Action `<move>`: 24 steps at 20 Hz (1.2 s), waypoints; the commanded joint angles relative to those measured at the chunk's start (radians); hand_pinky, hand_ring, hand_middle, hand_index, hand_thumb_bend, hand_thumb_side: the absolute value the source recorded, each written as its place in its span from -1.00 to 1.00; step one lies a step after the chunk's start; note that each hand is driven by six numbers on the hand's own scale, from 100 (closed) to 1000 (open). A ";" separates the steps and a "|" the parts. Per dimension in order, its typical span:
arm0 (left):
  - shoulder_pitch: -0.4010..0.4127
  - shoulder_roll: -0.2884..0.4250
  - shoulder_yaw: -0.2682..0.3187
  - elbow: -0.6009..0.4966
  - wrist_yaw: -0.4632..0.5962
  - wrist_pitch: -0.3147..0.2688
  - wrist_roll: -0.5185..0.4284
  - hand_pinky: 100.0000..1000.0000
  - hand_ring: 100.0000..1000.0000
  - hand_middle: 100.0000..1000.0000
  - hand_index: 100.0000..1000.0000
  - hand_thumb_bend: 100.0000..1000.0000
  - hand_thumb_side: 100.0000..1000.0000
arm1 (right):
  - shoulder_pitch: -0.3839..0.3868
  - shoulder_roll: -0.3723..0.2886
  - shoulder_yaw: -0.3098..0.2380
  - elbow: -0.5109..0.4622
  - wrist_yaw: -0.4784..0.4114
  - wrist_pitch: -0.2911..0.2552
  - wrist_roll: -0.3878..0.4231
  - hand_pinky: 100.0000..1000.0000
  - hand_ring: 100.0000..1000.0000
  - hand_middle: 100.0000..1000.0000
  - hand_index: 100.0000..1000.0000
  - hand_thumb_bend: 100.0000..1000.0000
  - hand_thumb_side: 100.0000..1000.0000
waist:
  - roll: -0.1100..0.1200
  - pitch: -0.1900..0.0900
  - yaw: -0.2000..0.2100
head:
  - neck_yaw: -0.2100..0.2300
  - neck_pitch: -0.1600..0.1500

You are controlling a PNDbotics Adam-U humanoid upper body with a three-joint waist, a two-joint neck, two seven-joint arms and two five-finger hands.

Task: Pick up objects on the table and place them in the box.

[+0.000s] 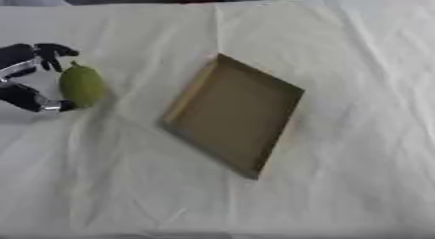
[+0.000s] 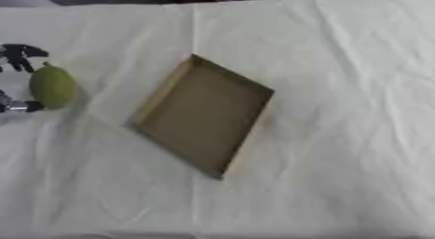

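Curling around a green fruit point(image 1: 81, 85) at the frame's left edge, the left hand point(image 1: 25, 77) brackets it on the tabletop point(image 1: 357, 136); the rounded fruit could slip free before reaching the empty box point(image 1: 234, 114).

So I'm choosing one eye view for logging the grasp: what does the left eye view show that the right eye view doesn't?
Only the left eye view shows most of the left robot hand, with its palm and its fingers curled around the green fruit. The right eye view adds nothing of its own; there the hand is cut off at the edge, only fingertips showing. Both show the fruit, the empty brown box and the white tablecloth.
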 commanded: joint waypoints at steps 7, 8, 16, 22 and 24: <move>-0.040 -0.001 0.032 0.070 -0.118 0.003 0.083 0.22 0.24 0.76 0.98 0.02 0.03 | -0.011 -0.020 -0.010 -0.012 -0.012 0.001 0.003 0.39 0.17 0.14 0.43 -1.00 -0.60 | -0.003 -0.017 -0.004 | 0.010 -0.012; -0.045 -0.006 0.036 0.084 -0.119 0.007 0.086 0.23 0.24 0.75 0.97 -0.02 0.05 | -0.011 -0.019 -0.010 -0.013 -0.012 0.001 0.003 0.39 0.17 0.14 0.43 -1.00 -0.60 | -0.003 -0.017 -0.005 | 0.011 -0.012; -0.075 -0.038 0.059 0.159 -0.094 0.040 0.055 0.21 0.23 0.67 0.97 -0.12 0.05 | -0.010 -0.015 -0.012 -0.010 -0.015 0.001 0.005 0.39 0.17 0.14 0.42 -1.00 -0.59 | -0.004 -0.013 -0.012 | 0.015 -0.018; -0.094 -0.058 0.067 0.182 -0.104 0.057 0.050 0.18 0.16 0.52 0.88 -0.16 -0.10 | -0.012 -0.011 -0.012 -0.010 -0.018 0.002 0.006 0.40 0.17 0.14 0.42 -1.00 -0.58 | -0.005 -0.009 -0.015 | 0.018 -0.019; -0.095 -0.060 0.066 0.167 -0.104 0.048 0.051 0.18 0.10 0.47 0.81 -0.18 -0.26 | -0.011 -0.011 -0.013 -0.009 -0.018 0.002 0.006 0.40 0.17 0.14 0.42 -1.00 -0.58 | -0.005 -0.009 -0.014 | 0.018 -0.018</move>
